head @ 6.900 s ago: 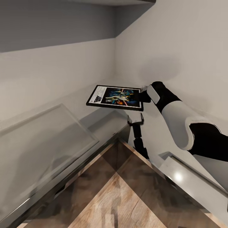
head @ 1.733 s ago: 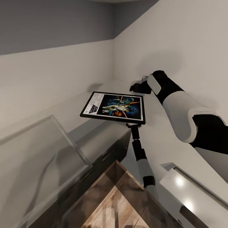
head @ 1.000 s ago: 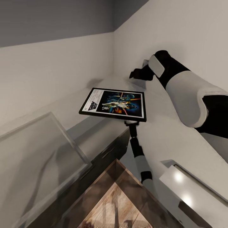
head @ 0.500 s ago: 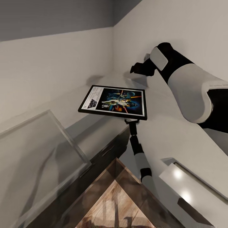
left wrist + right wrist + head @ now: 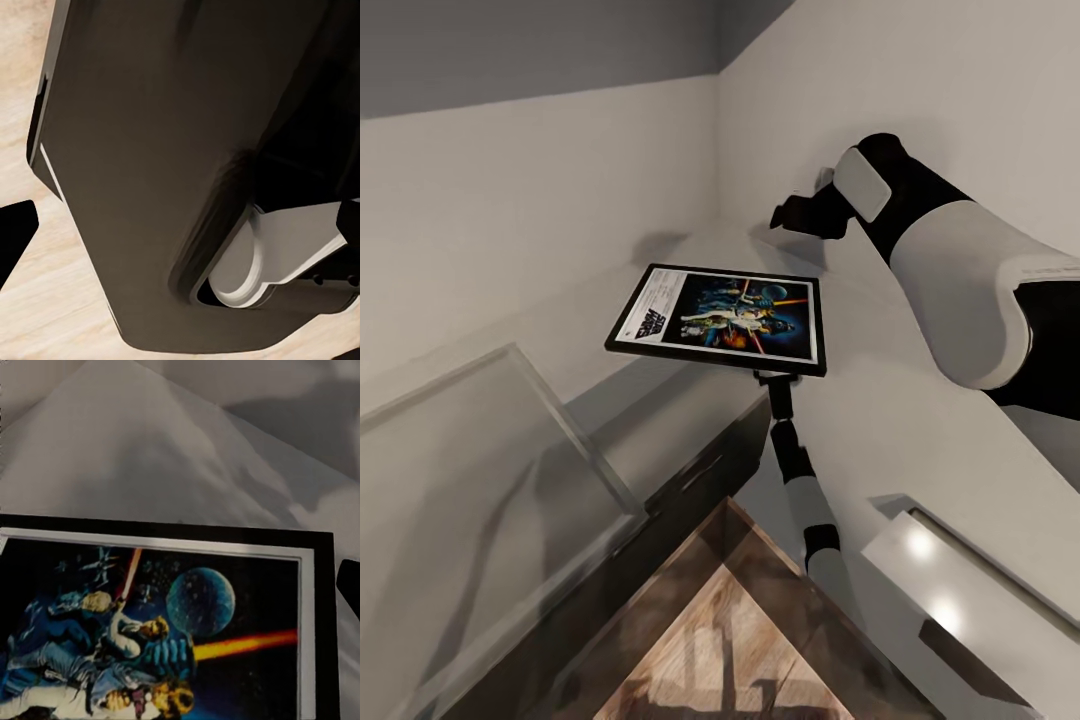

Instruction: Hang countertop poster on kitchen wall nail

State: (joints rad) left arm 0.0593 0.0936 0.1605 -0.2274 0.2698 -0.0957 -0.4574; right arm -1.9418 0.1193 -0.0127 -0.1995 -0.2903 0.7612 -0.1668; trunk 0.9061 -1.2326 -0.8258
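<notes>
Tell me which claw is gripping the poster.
Neither claw; the left one is open and empty, away from the poster. The right claw hangs apart from it, up by the wall.

Pale walls meet in a corner above dark cabinet fronts and wood floor.

Location: domestic kitchen. Indicators: light grey L-shaped countertop in a wall corner, dark glossy cabinet fronts below, wood-pattern floor.
</notes>
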